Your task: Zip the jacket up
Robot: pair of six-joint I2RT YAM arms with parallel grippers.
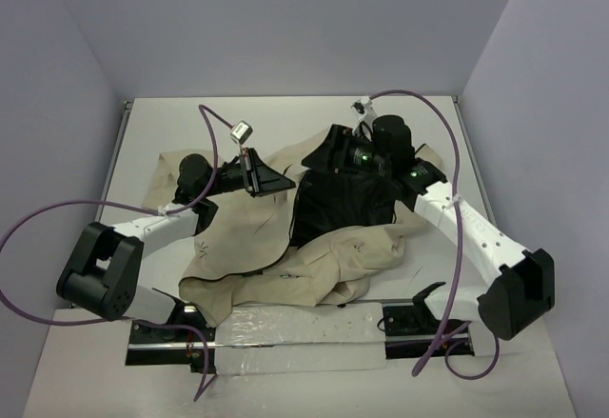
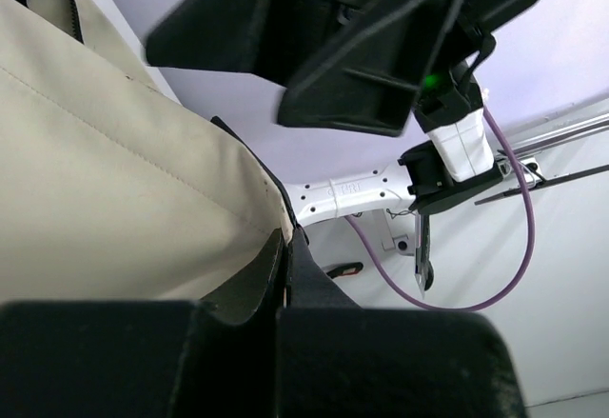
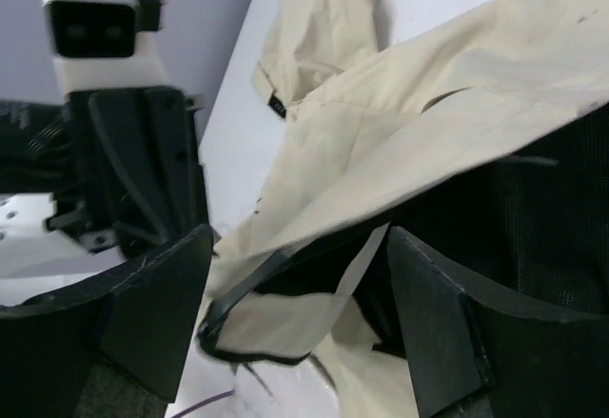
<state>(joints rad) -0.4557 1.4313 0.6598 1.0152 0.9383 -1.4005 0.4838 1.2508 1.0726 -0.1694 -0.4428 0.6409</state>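
The beige jacket (image 1: 247, 247) lies spread on the white table (image 1: 162, 123), thrown open so its black lining (image 1: 333, 204) shows in the middle. My left gripper (image 1: 278, 183) is shut on a lifted front edge of the jacket. In the left wrist view, the cream cloth (image 2: 114, 170) runs down into the closed jaws (image 2: 286, 258). My right gripper (image 1: 331, 147) hovers open over the lining at the far side. In the right wrist view, its fingers (image 3: 300, 247) stand wide apart around a dark zipper edge (image 3: 245, 291) of the jacket (image 3: 457, 66), touching nothing.
A metal rail with a clear plastic strip (image 1: 295, 328) runs along the near table edge between the arm bases. Purple cables (image 1: 29, 237) loop off both arms. Grey walls close in the far and side edges. The left arm's wrist camera (image 3: 90, 18) sits close beside the right gripper.
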